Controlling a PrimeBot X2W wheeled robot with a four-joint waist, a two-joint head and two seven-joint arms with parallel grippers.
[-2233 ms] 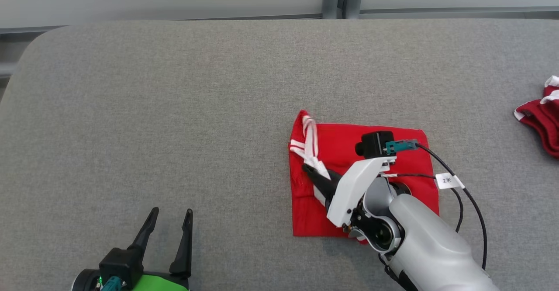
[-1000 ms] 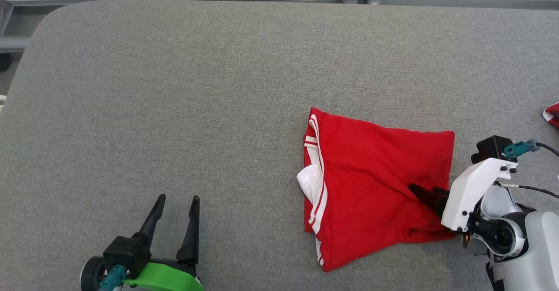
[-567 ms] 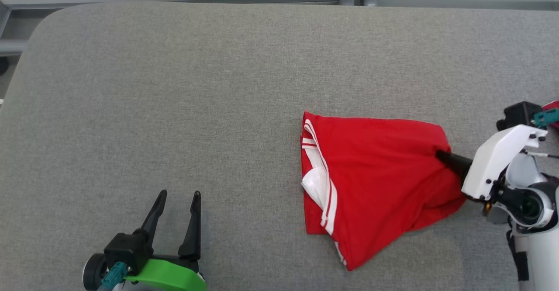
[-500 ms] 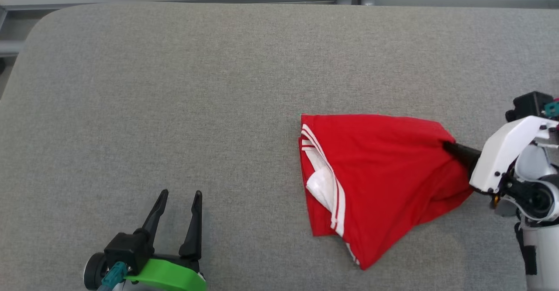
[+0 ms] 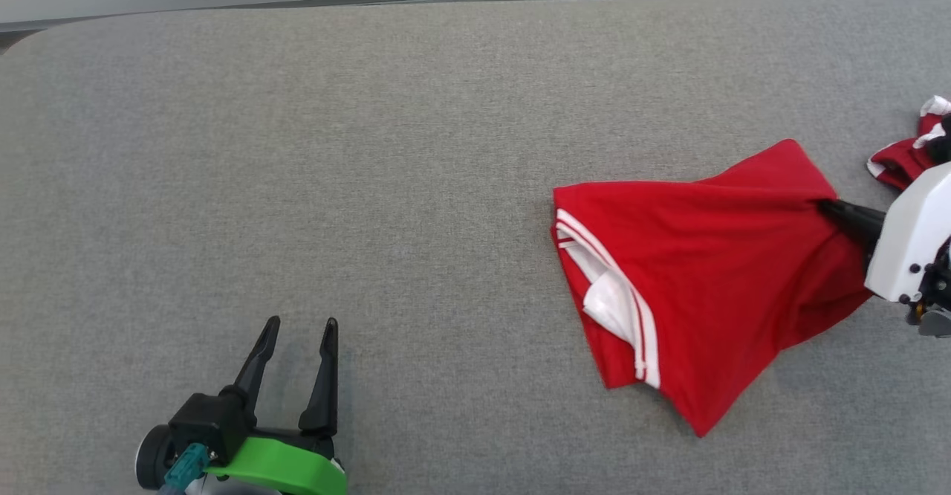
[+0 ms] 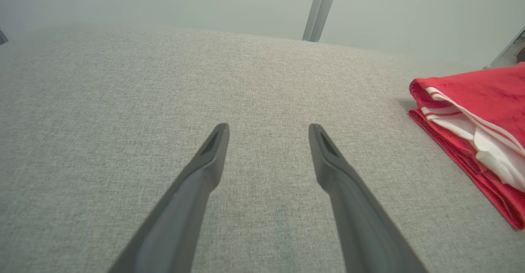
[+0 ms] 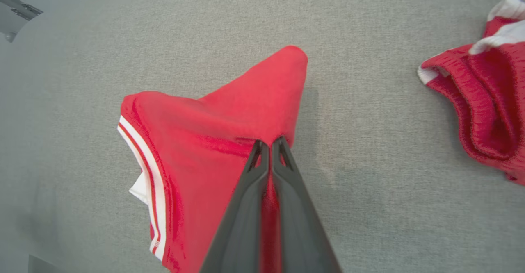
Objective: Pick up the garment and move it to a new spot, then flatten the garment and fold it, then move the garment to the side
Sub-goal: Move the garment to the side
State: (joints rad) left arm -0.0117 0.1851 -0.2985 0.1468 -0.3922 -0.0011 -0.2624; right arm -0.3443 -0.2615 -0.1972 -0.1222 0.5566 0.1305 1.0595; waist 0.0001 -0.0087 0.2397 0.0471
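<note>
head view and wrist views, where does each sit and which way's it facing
Head view: from the head, down on the grey table; open left gripper lower left, right gripper at right, shut on the red garment.
Left wrist view: along its spread fingers, across the table.
Right wrist view: down its shut fingers at the pinched garment.
Shared by all: the garment.

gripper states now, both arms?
Left gripper: open, holding nothing.
Right gripper: shut on the red garment.
</note>
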